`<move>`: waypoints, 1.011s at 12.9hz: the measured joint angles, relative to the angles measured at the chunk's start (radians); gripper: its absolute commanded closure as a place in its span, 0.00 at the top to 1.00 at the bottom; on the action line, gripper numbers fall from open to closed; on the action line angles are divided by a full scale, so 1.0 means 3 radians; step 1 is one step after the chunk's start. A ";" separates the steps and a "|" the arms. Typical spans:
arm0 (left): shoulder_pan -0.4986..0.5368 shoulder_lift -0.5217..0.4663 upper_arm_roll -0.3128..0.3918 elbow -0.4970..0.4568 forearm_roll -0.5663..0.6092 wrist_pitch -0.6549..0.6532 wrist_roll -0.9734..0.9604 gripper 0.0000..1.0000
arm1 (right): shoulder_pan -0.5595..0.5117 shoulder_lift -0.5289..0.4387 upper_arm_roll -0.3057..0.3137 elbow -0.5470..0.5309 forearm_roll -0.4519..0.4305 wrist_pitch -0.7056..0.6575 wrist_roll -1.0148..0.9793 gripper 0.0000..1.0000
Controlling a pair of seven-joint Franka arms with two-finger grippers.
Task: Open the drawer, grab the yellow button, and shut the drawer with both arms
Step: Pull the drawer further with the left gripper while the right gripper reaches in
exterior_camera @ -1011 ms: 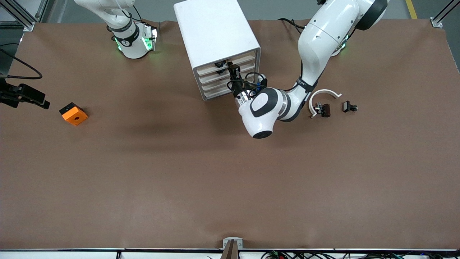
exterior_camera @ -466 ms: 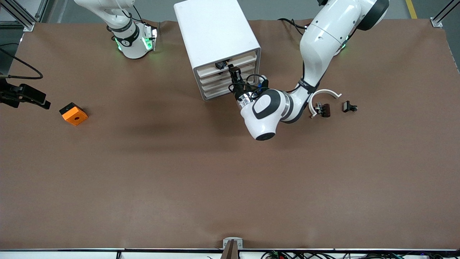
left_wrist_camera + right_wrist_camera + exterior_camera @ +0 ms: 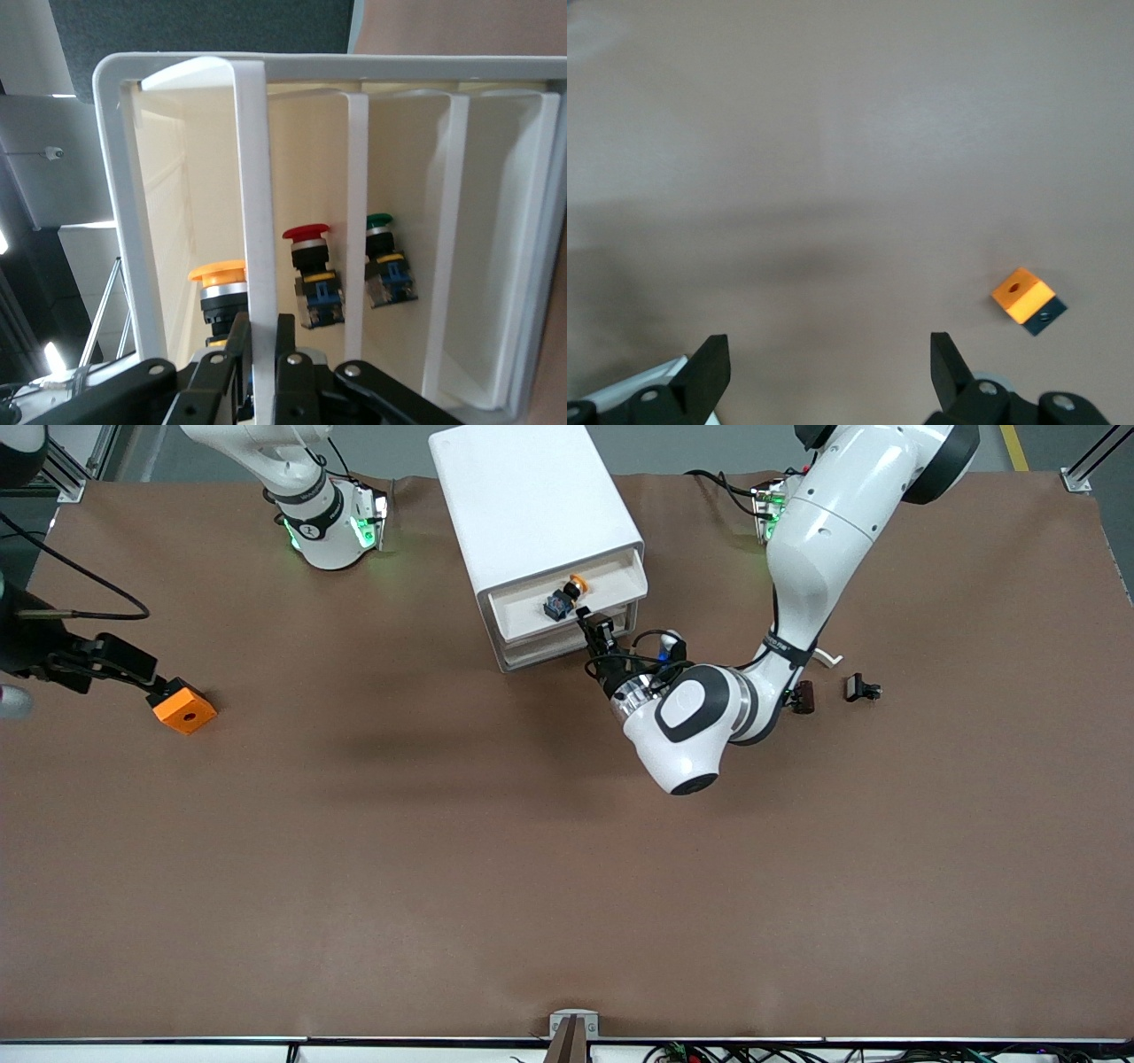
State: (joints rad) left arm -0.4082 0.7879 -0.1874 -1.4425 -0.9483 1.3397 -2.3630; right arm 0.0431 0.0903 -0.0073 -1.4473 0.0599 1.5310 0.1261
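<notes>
**Top drawer pulled out, button exposed**

The button [image 3: 567,594], orange cap on a black and blue body, lies in the drawer [image 3: 567,599], which is partly out of the white cabinet [image 3: 523,505]. At the drawer's five o'clock edge, the left gripper [image 3: 595,627] is clamped on its beige front lip. A steady, straight pull along the drawer's travel should keep the button from rolling.

The right gripper [image 3: 824,359], fingers apart, hangs over the surface [image 3: 443,850] near one orange block [image 3: 183,708].

Counted: four drawers, three buttons in the left wrist view, two arms.
</notes>
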 measured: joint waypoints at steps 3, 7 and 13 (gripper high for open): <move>0.0083 0.0000 0.0020 0.0054 0.0000 0.0021 0.0000 0.00 | 0.0164 0.0003 0.0006 -0.0009 0.0073 0.0042 0.0386 1.00; 0.0199 0.0001 0.0030 0.0112 0.0002 0.0050 0.0000 0.06 | 0.0387 0.0042 0.0009 -0.0017 0.0116 0.0052 0.0914 1.00; 0.0313 0.0002 0.0033 0.0226 0.0001 0.0170 0.0038 1.00 | 0.1069 0.0197 0.0022 -0.0067 0.0119 0.0322 0.2198 1.00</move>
State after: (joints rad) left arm -0.3142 0.7885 -0.1774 -1.3747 -0.9479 1.3908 -2.3515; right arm 0.3639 0.1496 -0.0008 -1.4675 0.0957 1.6276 0.7856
